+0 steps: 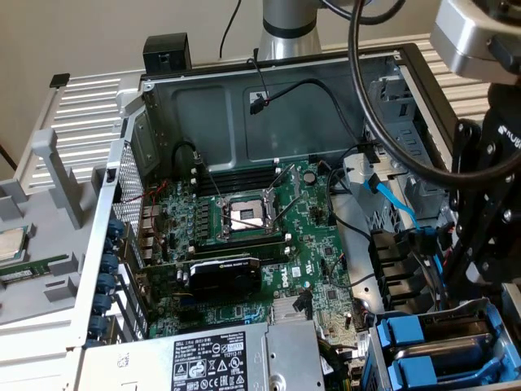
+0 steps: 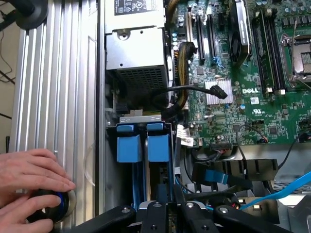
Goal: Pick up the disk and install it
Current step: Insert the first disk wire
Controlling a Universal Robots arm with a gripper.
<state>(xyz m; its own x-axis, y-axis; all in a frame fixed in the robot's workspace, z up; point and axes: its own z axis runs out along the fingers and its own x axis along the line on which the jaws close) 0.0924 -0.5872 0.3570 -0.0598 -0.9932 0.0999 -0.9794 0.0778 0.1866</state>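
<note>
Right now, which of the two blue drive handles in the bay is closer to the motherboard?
The blue handle next to the green motherboard. The other handle sits one slot further out, towards the ribbed metal panel and the person's hand.

We are in a robotics lab. An opened grey metal computer case (image 1: 244, 106) with its green motherboard (image 1: 321, 240) lies on a ribbed silver aluminium tabletop (image 1: 89, 114), behind it a silver robot arm column (image 1: 289, 28)

Ribbed silver worktop (image 1: 89, 106), open computer case (image 1: 228, 114) lying on it — a person's hand (image 2: 29, 177) beside the case
</note>
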